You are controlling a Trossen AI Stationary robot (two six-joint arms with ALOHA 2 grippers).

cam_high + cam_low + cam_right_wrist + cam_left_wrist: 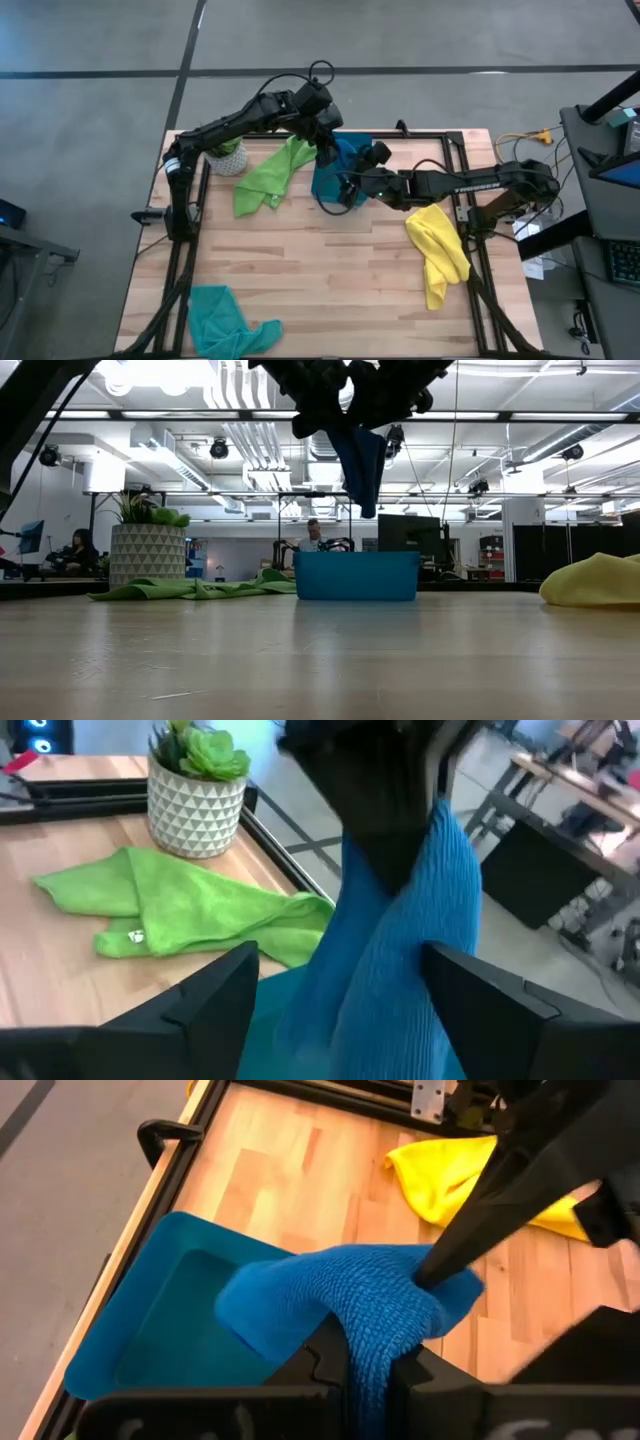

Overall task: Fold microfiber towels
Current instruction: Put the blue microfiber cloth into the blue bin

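Observation:
The blue towel (330, 172) hangs in the air over the teal-blue bin (355, 576) at the table's far middle. It also shows in the low view (360, 460). My left gripper (325, 150) is shut on its top. My right gripper (350, 185) is open, with one finger on either side of the hanging towel (400, 970). The lime green towel (268, 176) lies crumpled at the far left. The yellow towel (438, 252) lies at the right. The teal towel (228, 322) lies at the near left edge. My left gripper pinches a bunched fold of the blue towel (372, 1342) between its two fingers from above. The towel hangs slack below them, clear of the bin and the table. My right gripper comes level from the table's right; one open finger (455, 1250) lies against the towel's side (425, 1285).
A potted plant (228, 155) stands at the far left corner, beside the green towel. The bin (150, 1340) sits right under the hanging towel. Bare wood shows across the table's middle and near side.

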